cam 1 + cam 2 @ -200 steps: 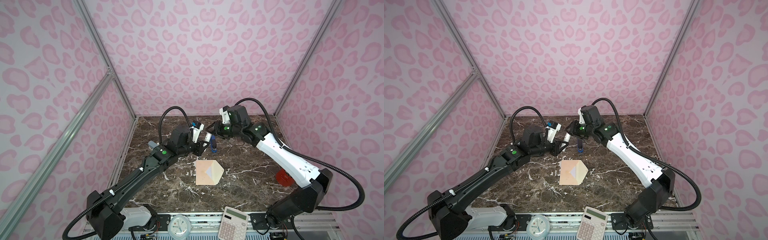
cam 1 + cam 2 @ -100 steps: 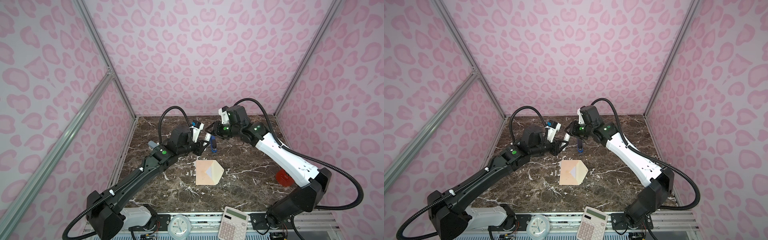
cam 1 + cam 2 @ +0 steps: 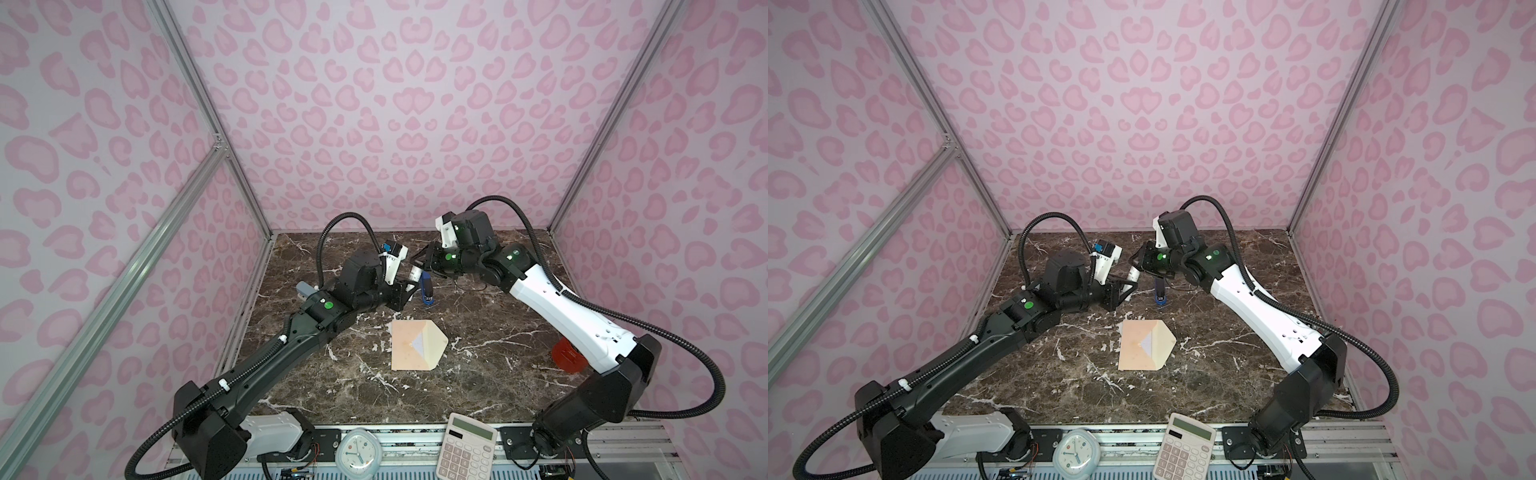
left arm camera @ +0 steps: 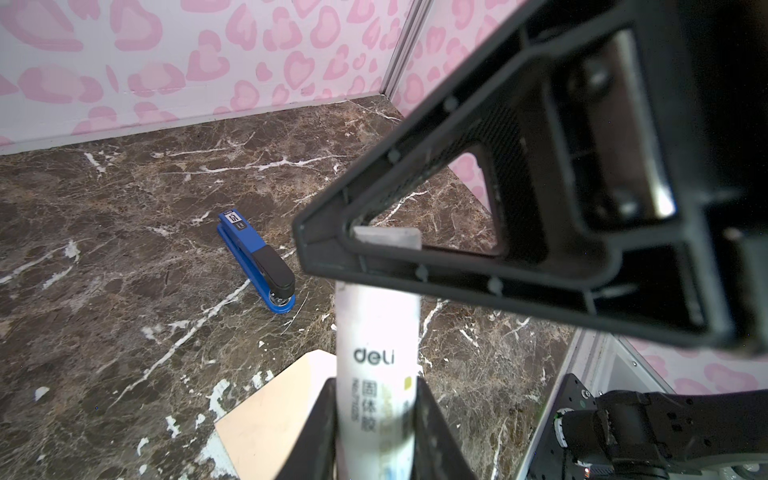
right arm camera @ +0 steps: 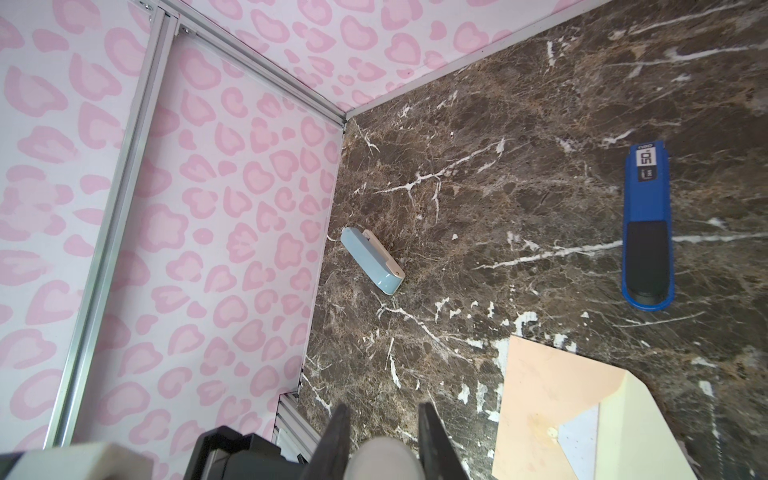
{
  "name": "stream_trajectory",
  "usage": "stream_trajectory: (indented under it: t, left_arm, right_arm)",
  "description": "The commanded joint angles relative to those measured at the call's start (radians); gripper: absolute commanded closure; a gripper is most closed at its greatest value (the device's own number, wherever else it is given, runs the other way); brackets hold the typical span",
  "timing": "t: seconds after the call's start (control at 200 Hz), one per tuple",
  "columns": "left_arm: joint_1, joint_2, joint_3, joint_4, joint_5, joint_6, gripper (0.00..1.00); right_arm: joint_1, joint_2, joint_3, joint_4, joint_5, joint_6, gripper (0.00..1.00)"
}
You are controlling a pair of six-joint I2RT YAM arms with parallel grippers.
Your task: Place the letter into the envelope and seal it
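Aloft above a dark marble table (image 3: 490, 374), the left gripper (image 4: 376, 419) clamps the body of a white cylindrical glue stick (image 4: 376, 332) while the right gripper (image 5: 383, 432) pinches its cap between narrowly parted jaws. In front, the peach paper envelope (image 3: 405, 353) lies flat, cream flap open, a pale sheet (image 5: 579, 436) showing at its mouth; a blue stapler (image 4: 257, 259) lies beneath the grippers.

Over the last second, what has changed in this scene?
The right gripper edged slightly toward the left gripper and closed on the cap end of the glue stick that the left gripper holds. The left gripper's hold, the envelope and the blue stapler stayed as they were.
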Motion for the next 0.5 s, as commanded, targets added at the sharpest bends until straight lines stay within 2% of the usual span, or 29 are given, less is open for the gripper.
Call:
stream_trajectory:
  t: [0.0, 0.495]
  left_arm:
    - [0.001, -0.005, -0.006, 0.019, 0.007, 0.002, 0.94]
    - [0.000, -0.028, -0.044, 0.008, -0.003, 0.007, 0.96]
  right_arm:
    - [0.001, 0.011, 0.019, 0.008, 0.012, -0.022, 0.75]
    - [-0.025, 0.028, 0.087, -0.029, 0.031, -0.077, 0.77]
